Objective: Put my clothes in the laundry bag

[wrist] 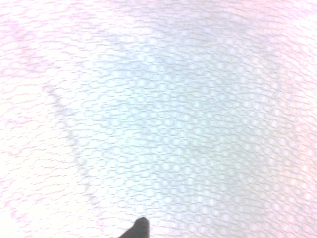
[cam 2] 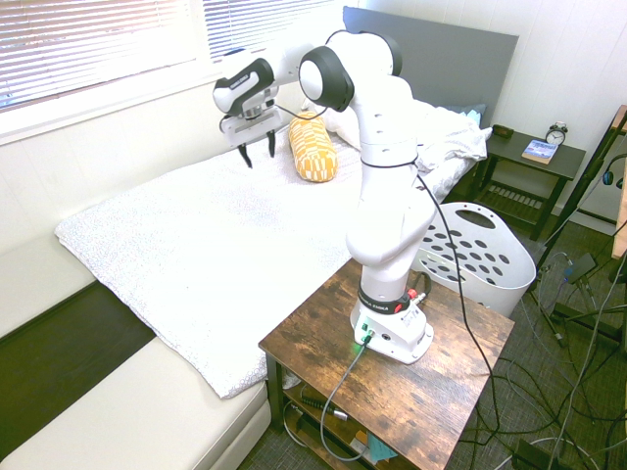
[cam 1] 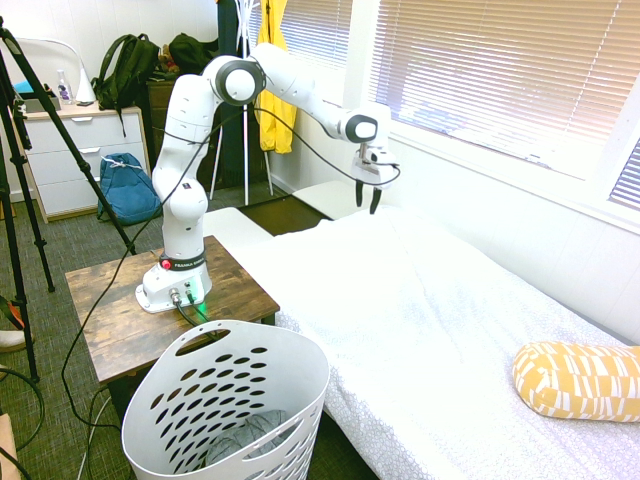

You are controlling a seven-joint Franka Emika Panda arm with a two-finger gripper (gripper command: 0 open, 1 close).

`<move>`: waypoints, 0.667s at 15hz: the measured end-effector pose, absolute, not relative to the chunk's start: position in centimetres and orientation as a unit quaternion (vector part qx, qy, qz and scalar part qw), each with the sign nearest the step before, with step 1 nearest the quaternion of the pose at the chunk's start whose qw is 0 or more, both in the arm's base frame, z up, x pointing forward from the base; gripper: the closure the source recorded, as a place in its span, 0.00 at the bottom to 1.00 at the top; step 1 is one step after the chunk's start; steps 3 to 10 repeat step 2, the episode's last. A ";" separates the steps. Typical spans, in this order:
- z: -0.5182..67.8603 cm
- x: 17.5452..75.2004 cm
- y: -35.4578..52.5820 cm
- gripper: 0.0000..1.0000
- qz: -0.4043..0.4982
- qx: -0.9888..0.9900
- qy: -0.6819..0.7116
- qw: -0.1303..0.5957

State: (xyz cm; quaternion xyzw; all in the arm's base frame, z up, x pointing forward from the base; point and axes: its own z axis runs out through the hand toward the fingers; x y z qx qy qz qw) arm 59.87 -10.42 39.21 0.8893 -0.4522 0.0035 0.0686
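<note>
The grey clothes (cam 1: 248, 436) lie crumpled at the bottom of the white perforated laundry bag (cam 1: 228, 412), which stands on the floor beside the wooden table. In the second exterior view the laundry bag (cam 2: 482, 257) shows behind the arm, its contents hidden. My gripper (cam 1: 367, 196) hangs open and empty above the foot end of the white bed, fingers pointing down; the same gripper (cam 2: 257, 153) sits over the bedspread near the window. The wrist view shows only white dotted bedspread (wrist: 163, 114).
A yellow patterned pillow (cam 1: 578, 378) lies on the bed (cam 1: 430, 330). The wooden table (cam 1: 120, 320) carries the arm's base. A blue backpack (cam 1: 128, 188) rests by a white dresser (cam 1: 75, 150), and a yellow raincoat (cam 1: 275, 90) hangs at the window. A nightstand (cam 2: 534, 157) stands by the headboard.
</note>
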 end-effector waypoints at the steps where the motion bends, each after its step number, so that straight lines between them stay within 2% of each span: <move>1: 39.1 60.1 -6.9 0.00 0.003 0.904 -0.423 0.065; 2: 39.0 59.9 -4.2 0.00 0.003 0.914 -0.401 0.063; 10: 39.0 59.9 -4.2 0.00 0.003 0.914 -0.401 0.063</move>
